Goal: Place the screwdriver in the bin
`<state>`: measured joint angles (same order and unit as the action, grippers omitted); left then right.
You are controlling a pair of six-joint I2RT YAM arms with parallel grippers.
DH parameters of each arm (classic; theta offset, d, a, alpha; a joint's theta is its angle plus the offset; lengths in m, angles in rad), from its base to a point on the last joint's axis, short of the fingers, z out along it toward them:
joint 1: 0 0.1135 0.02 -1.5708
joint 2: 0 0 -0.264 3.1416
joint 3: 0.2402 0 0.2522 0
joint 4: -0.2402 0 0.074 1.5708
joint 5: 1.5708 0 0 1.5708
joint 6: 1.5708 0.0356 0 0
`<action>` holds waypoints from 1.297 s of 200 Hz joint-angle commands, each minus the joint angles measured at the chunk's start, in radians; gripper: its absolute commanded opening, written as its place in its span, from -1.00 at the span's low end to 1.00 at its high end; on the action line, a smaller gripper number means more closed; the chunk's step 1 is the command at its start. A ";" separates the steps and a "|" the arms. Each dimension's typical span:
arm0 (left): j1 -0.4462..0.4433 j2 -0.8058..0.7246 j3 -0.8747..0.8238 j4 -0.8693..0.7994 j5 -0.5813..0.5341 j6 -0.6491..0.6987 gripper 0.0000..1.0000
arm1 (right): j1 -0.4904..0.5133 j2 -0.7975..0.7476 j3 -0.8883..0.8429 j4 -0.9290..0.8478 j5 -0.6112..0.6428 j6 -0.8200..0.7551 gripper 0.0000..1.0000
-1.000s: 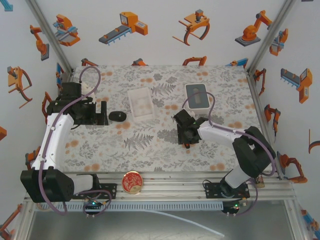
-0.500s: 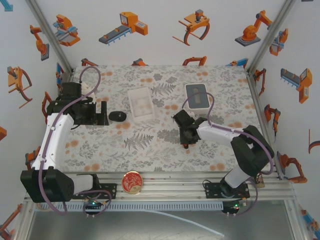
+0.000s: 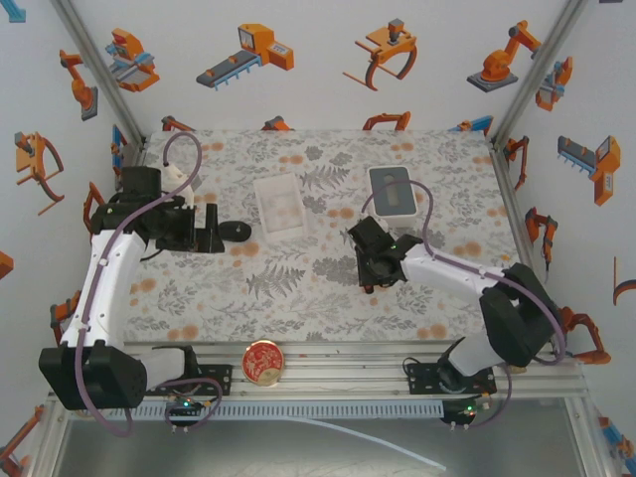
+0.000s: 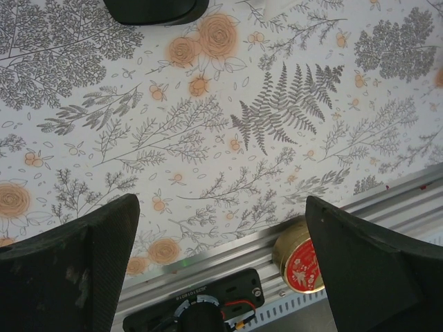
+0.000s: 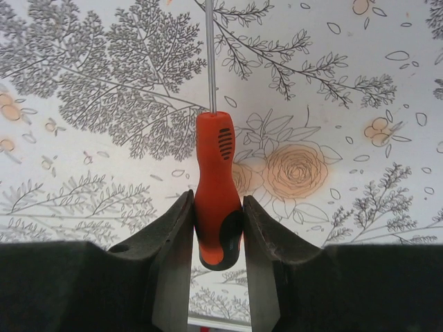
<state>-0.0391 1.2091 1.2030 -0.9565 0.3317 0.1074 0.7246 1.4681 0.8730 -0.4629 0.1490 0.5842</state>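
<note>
Close to me, the right gripper pinches the screwdriver by its orange handle, low over the flowery table, a bit right of the middle. So the grabbing part looks done. Farther back on the left, the left gripper is spread wide, holding nothing. Next, I think the screwdriver must be carried back and left, over the white bin, then let go.

Robotics lab test cell indicated: a table under a floral cover is enclosed by white walls printed with robot pictures and framed by aluminium posts. A left arm and a right arm are bolted to a metal rail.
</note>
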 commanded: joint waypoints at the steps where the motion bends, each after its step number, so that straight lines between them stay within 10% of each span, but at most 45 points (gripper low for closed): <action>1: -0.005 -0.020 -0.011 -0.025 0.026 0.025 0.95 | 0.006 -0.057 0.042 -0.058 -0.003 -0.028 -0.63; 69: -0.008 -0.052 -0.016 -0.037 0.066 0.064 0.95 | 0.030 -0.049 0.264 -0.144 0.006 -0.116 -0.63; 259: -0.025 -0.089 0.009 -0.046 0.060 0.037 0.95 | 0.093 0.717 1.161 -0.197 -0.080 -0.410 -0.62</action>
<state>-0.0593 1.1240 1.1885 -0.9783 0.3786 0.1444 0.8043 2.1326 1.9450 -0.6331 0.0685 0.2260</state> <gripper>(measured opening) 0.974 0.323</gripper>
